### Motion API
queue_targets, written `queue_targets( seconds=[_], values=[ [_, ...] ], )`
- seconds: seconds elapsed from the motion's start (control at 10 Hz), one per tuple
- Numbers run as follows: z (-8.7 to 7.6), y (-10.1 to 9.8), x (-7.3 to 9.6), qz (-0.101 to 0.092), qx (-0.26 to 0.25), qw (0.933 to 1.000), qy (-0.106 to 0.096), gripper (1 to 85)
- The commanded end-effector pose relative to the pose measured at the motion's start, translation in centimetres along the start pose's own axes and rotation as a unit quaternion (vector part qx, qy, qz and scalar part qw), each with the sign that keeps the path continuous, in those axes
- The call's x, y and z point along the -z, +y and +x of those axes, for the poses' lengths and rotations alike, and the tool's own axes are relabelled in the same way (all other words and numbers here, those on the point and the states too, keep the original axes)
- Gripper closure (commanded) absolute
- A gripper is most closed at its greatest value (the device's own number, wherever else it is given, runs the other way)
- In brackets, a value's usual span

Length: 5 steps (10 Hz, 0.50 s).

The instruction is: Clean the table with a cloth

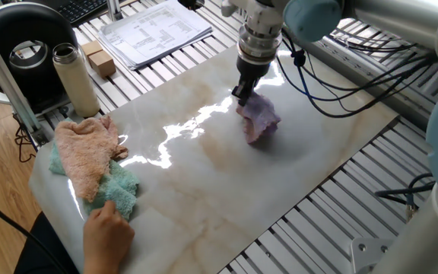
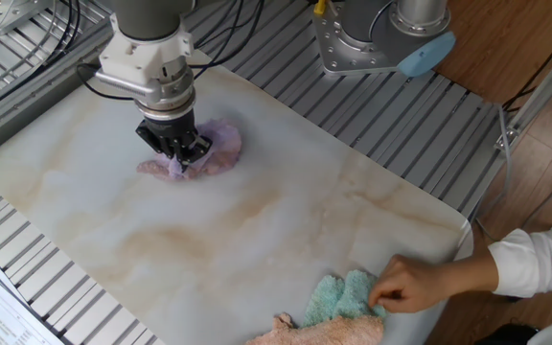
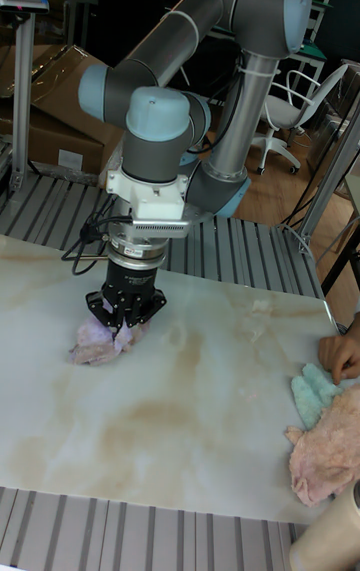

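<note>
The lavender cloth (image 1: 259, 119) (image 2: 217, 151) (image 3: 96, 341) lies bunched on the cream marble table (image 1: 219, 190) (image 2: 286, 240) (image 3: 180, 421). My gripper (image 1: 242, 97) (image 2: 175, 158) (image 3: 124, 323) points straight down and is shut on the cloth, holding its top above the slab. Purple tufts poke out between the black fingers (image 2: 188, 151). Most of the cloth spreads to one side of the gripper.
A peach cloth (image 1: 86, 148) (image 3: 325, 451) lies over a teal cloth (image 1: 116, 190) (image 2: 343, 295) (image 3: 312, 393) at the table's end, where a person's hand (image 1: 106, 227) (image 2: 405, 283) rests. Off the slab stand a steel bottle (image 1: 73, 78), small boxes (image 1: 97, 59) and papers (image 1: 154, 29).
</note>
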State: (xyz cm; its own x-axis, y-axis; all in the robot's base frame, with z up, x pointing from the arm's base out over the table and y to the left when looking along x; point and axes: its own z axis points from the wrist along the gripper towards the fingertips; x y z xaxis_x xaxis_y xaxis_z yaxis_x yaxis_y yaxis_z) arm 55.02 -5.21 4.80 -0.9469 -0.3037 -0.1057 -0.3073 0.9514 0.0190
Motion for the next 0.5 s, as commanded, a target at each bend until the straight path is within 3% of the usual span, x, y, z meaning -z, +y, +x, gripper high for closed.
queue_targets(
  seconds=[0.0,0.1,0.2,0.4],
  values=[
    [-0.7,0.1,-0.4,-0.006,-0.016,0.9998,-0.006,84.7],
    [-1.4,0.1,-0.9,-0.011,0.007,0.9997,-0.021,49.0],
    [-1.7,0.8,-1.1,-0.028,0.02,0.9991,-0.024,0.7],
    [-1.2,-0.3,0.1,-0.01,0.028,0.9995,-0.013,2.0]
  ],
)
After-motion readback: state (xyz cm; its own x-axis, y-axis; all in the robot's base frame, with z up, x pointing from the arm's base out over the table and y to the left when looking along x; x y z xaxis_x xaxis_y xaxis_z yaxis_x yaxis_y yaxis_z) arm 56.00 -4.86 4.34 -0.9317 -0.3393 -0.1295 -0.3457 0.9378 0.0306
